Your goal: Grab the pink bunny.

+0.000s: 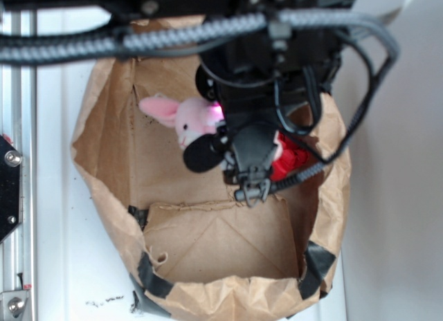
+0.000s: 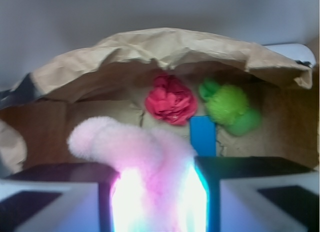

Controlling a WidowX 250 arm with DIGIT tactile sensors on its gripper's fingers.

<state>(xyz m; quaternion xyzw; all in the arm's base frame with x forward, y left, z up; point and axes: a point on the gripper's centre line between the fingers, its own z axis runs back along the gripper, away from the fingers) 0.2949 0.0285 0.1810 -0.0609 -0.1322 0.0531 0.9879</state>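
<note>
Small light-pink plush bunny point(image 2: 150, 167): sits directly between the two black-and-white pads of the tool point(image 2: 157, 202), pads close against its sides, ears trailing left inside the crumpled brown paper bag point(image 1: 214, 245).

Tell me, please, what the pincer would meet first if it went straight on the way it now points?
The pink bunny: in the wrist view it already fills the gap between the pincer fingers. The red ruffled toy lies beyond it, though depth is unclear.

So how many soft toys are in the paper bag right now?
3. Pink plush bunny sits between the gripper fingers; red ruffled fabric toy and fuzzy green plush lie behind it. Others could be hidden.
</note>
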